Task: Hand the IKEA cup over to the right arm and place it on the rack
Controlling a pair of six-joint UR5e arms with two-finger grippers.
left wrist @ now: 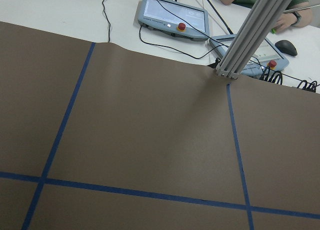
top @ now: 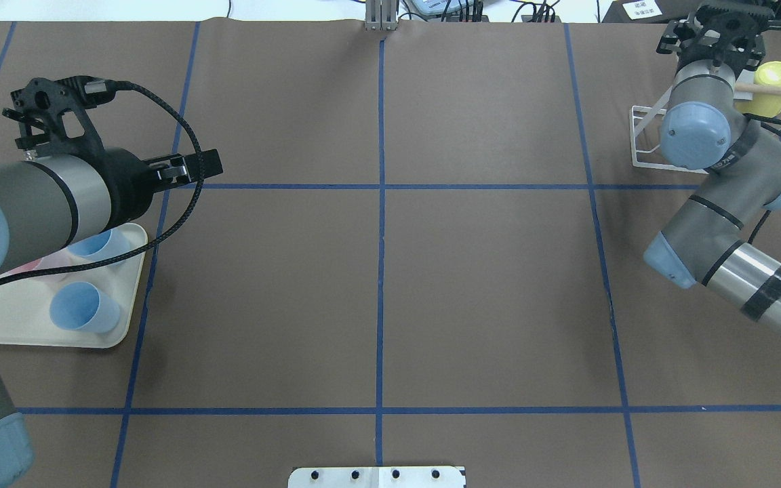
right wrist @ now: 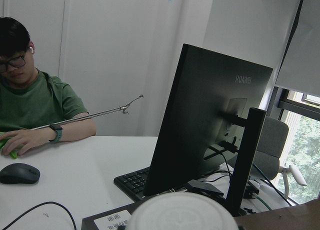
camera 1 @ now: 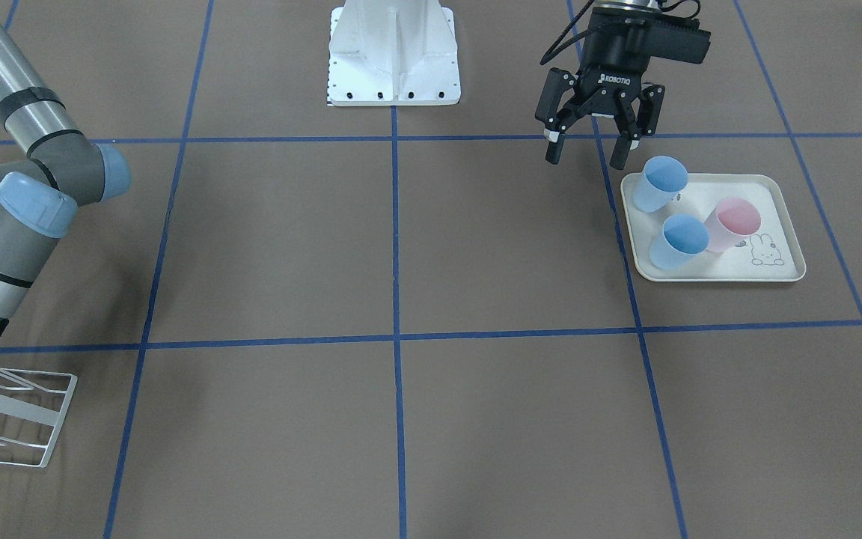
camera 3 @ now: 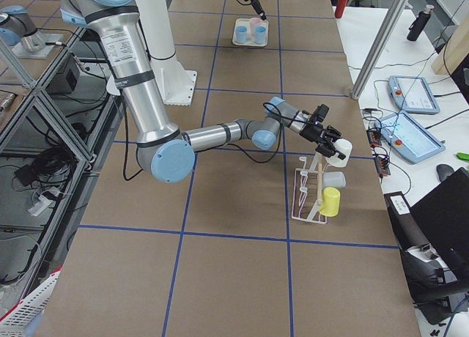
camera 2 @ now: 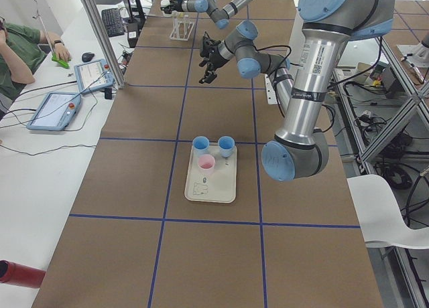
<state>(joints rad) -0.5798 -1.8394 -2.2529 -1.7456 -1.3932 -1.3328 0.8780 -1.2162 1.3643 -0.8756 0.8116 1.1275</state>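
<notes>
Where the table point(camera 1: 289, 247) is crossed by blue tape lines, the left gripper point(camera 1: 586, 159) is seen hanging over it with its jaws spread wide and nothing between them, just beside a corner of the cream tray point(camera 1: 783, 224); 2 blue cups point(camera 1: 663, 183) and 1 pink cup point(camera 1: 732, 224) are set close together on that tray. At the table's other end the right gripper point(camera 3: 330, 143) is stretched out to the top of the rack point(camera 3: 302, 199); the white cup point(camera 3: 341, 148) is found right at its fingertips, above a grey cup point(camera 3: 334, 179) and a yellow cup point(camera 3: 331, 201) hung on the rack; a white rounded shape is shown at the bottom of the right wrist view. The right jaws are clamped on the white cup; it cannot be told whether that cup is borne by a prong.
</notes>
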